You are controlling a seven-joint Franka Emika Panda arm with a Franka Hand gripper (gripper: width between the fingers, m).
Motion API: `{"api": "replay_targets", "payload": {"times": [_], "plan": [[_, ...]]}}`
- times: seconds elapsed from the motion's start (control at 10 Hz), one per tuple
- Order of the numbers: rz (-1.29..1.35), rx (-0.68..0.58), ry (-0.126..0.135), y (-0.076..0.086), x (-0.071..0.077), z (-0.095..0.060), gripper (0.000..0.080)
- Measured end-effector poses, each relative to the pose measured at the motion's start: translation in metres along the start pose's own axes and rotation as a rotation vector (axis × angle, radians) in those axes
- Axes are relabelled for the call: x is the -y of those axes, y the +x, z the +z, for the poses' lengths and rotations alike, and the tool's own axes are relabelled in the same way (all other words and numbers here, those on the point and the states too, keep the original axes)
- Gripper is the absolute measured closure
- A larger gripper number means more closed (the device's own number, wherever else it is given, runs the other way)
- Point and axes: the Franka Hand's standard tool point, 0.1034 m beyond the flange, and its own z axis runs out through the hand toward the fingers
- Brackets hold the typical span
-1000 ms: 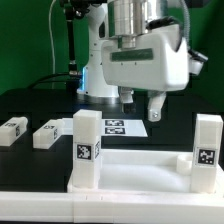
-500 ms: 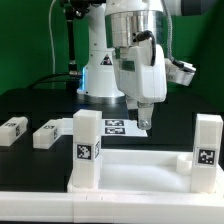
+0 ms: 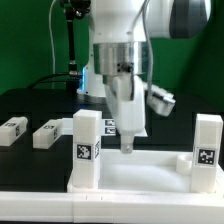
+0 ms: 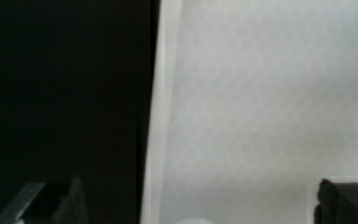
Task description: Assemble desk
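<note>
The white desk tabletop (image 3: 140,185) lies flat at the front of the black table. One tagged white leg (image 3: 86,150) stands upright at its corner on the exterior view's left. Another leg (image 3: 207,150) stands at the corner on the right. Two more legs (image 3: 13,130) (image 3: 47,133) lie loose on the table at the left. My gripper (image 3: 127,147) points straight down over the tabletop's back rim, between the upright legs. In the wrist view the gripper (image 4: 197,205) is open and holds nothing. Below it are the tabletop (image 4: 265,100) and its edge against the dark table.
The marker board (image 3: 108,125) lies on the table behind the tabletop, mostly hidden by the gripper. The robot's base (image 3: 92,80) stands at the back. A green backdrop closes off the rear.
The gripper has turned about its vertical axis. It has also moved toward the exterior view's left and come down from above the marker board to the tabletop's back rim. Its jaws have stayed open.
</note>
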Motion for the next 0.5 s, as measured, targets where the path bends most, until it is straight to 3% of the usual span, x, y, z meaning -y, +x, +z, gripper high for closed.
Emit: {"api": "replay_targets", "payload": {"times": [0.2, 0.5], "plan": [[-0.004, -0.008, -0.022, 0.001, -0.005, 0.014, 0.0150], [-0.012, -0.010, -0.034, -0.003, -0.009, 0.020, 0.0150]]}}
